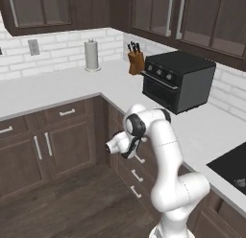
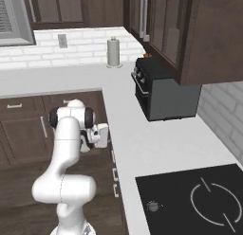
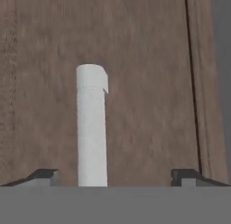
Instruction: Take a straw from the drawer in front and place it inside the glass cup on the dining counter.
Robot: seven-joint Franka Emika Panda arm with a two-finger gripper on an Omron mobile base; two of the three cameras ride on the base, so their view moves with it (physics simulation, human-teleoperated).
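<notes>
In the hand view my gripper (image 3: 115, 175) is open and points straight at the dark-brown front of the drawer (image 3: 149, 83), close up. The drawer's silver bar handle (image 3: 92, 128) runs up between the two fingertips, nearer the left fingertip (image 3: 45, 175), and neither tip touches it. The drawer is shut, so the straw is hidden. From the base views the white hand (image 1: 117, 145) (image 2: 98, 134) hangs just under the counter edge against the stack of drawers. The glass cup and the dining counter are out of view.
A white counter (image 1: 57, 88) runs along the brick wall and turns the corner. On it stand a black toaster oven (image 1: 178, 80), a knife block (image 1: 136, 61) and a paper towel roll (image 1: 91, 54). A black cooktop (image 2: 199, 201) lies at the near right. Lower drawers (image 1: 136, 175) sit below the hand.
</notes>
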